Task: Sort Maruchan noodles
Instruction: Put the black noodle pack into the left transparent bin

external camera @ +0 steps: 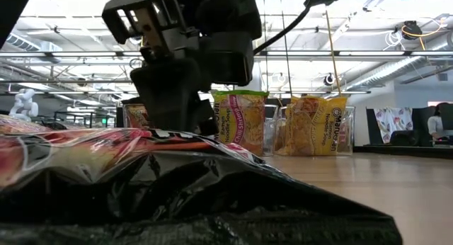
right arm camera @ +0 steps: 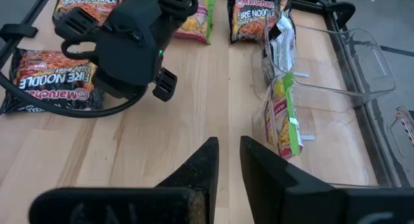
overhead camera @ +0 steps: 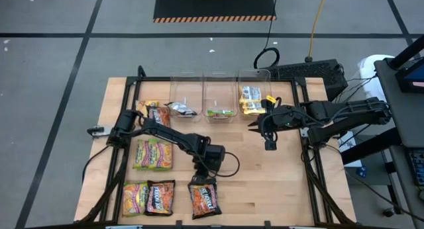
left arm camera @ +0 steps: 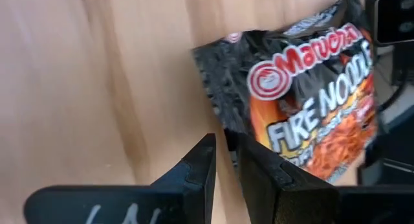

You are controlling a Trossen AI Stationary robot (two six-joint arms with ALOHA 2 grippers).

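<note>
A black Fire Noodle packet of Maruchan noodles lies flat near the table's front edge. My left gripper slants down at the packet's far edge, its fingers a narrow gap apart with nothing between them. My right gripper hangs raised in front of the right-hand bin, also narrowly open and holding nothing. More packets lie flat at the table's left: a yellow and a black one, green ones, and two more at the front. My left gripper's fingertips stand right at the black packet's far edge, coming from above and slanting toward the near side. I cannot tell whether they touch it. The packet lies flat on the table.
Three clear bins stand in a row at the far side: the left holds a black packet, the middle a green one, the right yellow ones. Bare wood lies at the front right. The black frame borders the table.
</note>
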